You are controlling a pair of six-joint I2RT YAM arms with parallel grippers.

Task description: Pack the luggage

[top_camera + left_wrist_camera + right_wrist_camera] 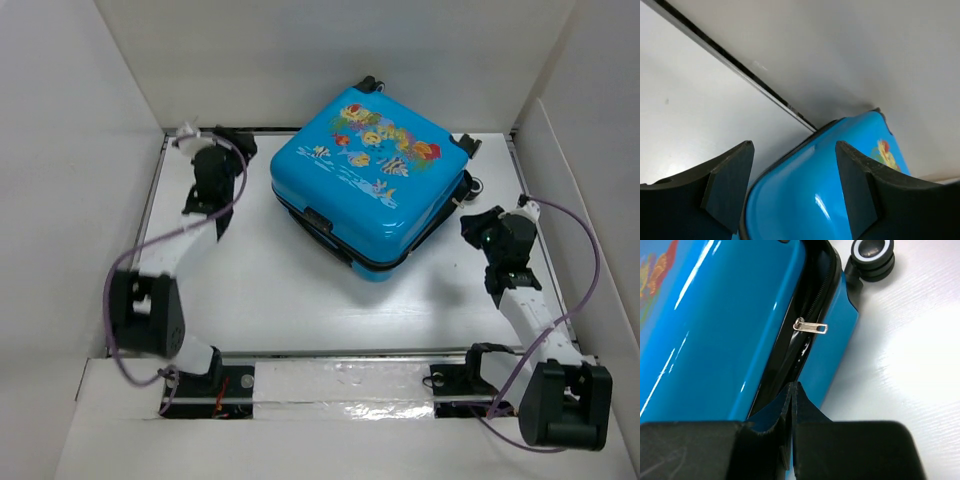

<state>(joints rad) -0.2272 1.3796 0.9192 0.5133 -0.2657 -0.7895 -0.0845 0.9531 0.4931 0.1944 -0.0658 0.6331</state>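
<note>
Lying flat far-middle on the white counter (260, 300), bright-blue hard-shell fish-print suitcase (370, 180); left claw (794, 146) open, empty, near its corner; right claw (791, 387) pinched shut beside its zipper seam (812, 295).

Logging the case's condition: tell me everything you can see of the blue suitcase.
The glossy bright-blue hard-shell suitcase, printed with cartoon fish, lies flat and diagonal on the white table, print up. Its lid is down, but the side zipper seam gapes, a silver pull lying there. Black wheels line its far-right edge.
</note>
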